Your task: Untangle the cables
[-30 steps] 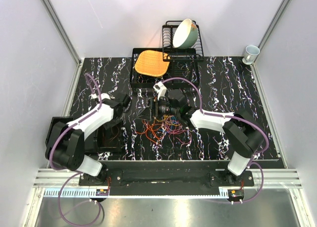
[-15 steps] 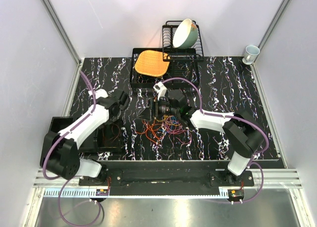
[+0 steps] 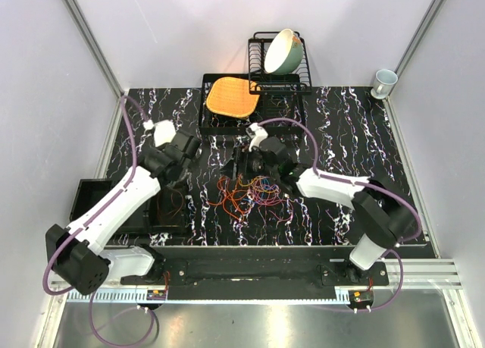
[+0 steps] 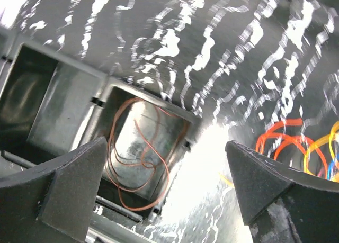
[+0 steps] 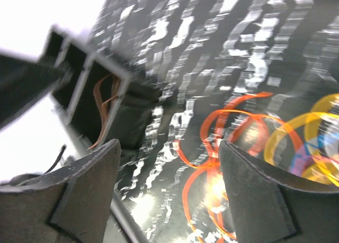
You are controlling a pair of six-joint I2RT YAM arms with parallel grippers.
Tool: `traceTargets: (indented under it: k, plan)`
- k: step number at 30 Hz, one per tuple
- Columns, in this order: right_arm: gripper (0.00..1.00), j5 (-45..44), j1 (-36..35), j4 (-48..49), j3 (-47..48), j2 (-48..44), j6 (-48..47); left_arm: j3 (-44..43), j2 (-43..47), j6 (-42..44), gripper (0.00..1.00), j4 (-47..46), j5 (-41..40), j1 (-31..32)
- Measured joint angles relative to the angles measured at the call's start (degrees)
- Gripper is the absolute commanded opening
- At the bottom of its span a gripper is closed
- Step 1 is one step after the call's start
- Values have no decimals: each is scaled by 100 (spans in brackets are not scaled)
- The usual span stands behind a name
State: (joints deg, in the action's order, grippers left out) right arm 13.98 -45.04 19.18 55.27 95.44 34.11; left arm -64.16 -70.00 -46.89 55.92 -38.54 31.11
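The cables are a loose tangle of thin orange-red, yellow, blue and purple loops in the middle of the black marble table. My right gripper hovers at the tangle's far edge, open and empty. Its wrist view shows orange loops and yellow loops under the jaws. My left gripper is open and empty, above the table left of the tangle. Its wrist view looks down on a black tray compartment holding one orange-brown cable loop. The tangle's edge shows at the right.
The black compartment tray lies at the left, near the left arm. At the back stand a black tray with an orange woven mat and a dish rack holding a green bowl. A white cup stands at the far right corner.
My left arm has stretched out, carrying its gripper away from the tray toward the back. My right gripper has shifted slightly back and right above the tangle. The cables lie as before.
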Motion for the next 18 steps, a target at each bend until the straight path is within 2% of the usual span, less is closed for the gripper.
traceTargets:
  k: [5,8,13,18]
  plan:
    - [96,-1408,105,-1106,57,-619,35,-129,-232,407,99,-225,269,603]
    - [100,-2350,262,-1853,136,-1051,131,-151,-516,579,99,-595,498,863]
    - [100,-4015,566,-2509,-118,-1950,385,-146,-986,876,99,-1425,1200,1019]
    - [100,-4903,951,-2675,-645,-2546,407,-262,-1814,1325,92,-2352,2299,1019]
